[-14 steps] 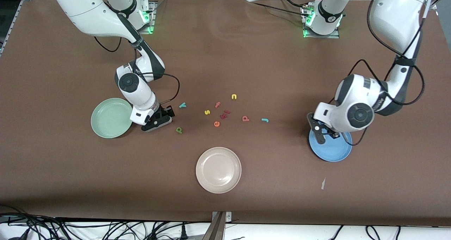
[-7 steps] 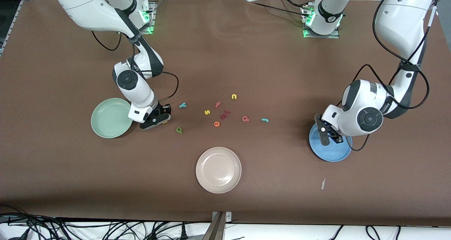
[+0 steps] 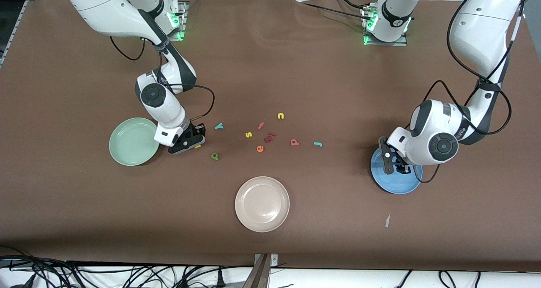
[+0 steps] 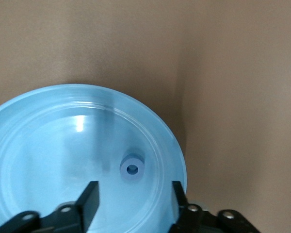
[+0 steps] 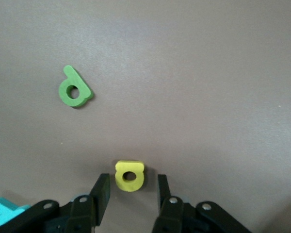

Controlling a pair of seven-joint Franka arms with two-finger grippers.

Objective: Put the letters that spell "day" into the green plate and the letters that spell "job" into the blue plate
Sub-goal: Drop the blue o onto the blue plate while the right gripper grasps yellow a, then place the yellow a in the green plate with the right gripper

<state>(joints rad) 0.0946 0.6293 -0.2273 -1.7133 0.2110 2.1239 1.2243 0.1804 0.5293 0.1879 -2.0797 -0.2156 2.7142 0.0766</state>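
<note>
The yellow "a" (image 5: 130, 175) lies flat on the table just ahead of my right gripper (image 5: 131, 187), whose jaws stand open on either side without touching it. This gripper (image 3: 188, 142) is low over the table beside the green plate (image 3: 133, 141), which holds nothing. The green "d" (image 3: 215, 156) and teal "y" (image 3: 219, 126) lie close by. My left gripper (image 4: 134, 194) hangs open over the blue plate (image 3: 396, 179), and the blue "o" (image 4: 132, 169) lies in that plate. The salmon "b" (image 3: 294, 142) and teal "j" (image 3: 318, 144) rest mid-table.
Other letters are scattered mid-table: a yellow "s" (image 3: 248, 134), a yellow "n" (image 3: 280, 116), a red "f" (image 3: 261, 125), an orange "e" (image 3: 260, 149) and dark red pieces (image 3: 270, 136). A beige plate (image 3: 262, 203) sits nearer the front camera.
My left gripper has opened over the blue plate and the "o" now lies in it. My right gripper shifted slightly, and the yellow "a" shows at its tips.
</note>
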